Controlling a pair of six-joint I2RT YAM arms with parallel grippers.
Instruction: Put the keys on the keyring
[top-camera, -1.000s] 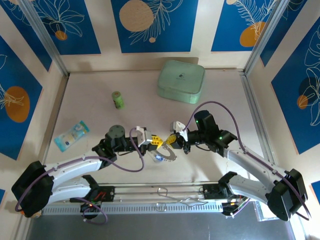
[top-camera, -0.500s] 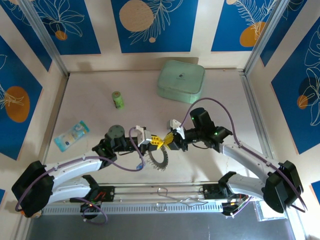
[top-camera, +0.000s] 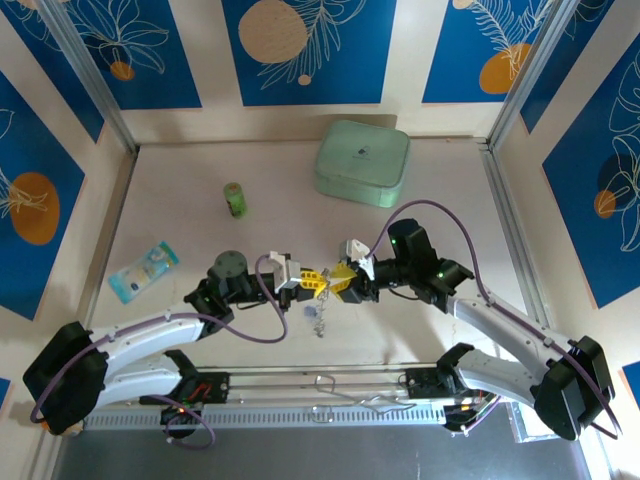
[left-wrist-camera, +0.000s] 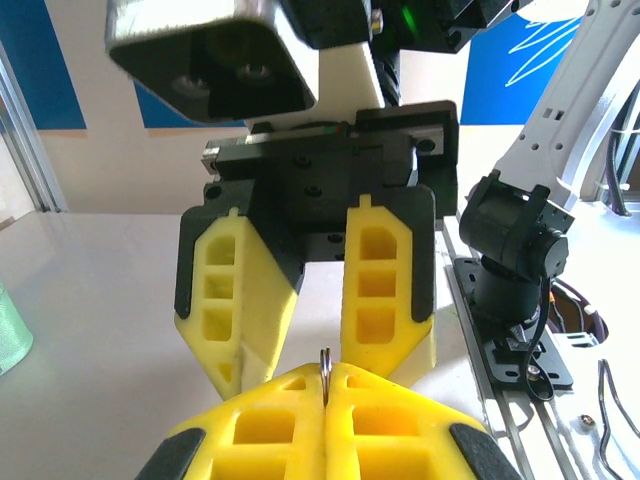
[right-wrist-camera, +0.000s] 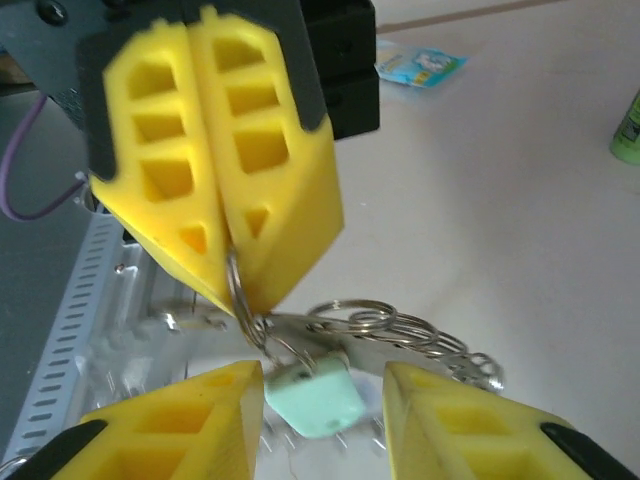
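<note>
Centre stage, left gripper (top-camera: 318, 284) pinched shut on thin silvery wire keyring (right-wrist-camera: 236, 285), ring hanging edge-on below tips; right gripper (top-camera: 340, 279) faces it tip to tip, yellow fingers (right-wrist-camera: 185, 425) apart, straddling dangling links

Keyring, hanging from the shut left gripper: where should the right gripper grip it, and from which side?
Probably the bare wire just below the left gripper, approached head-on by the open right gripper: the keyring is pinned steady there, while its loose links dangle lower down.
</note>
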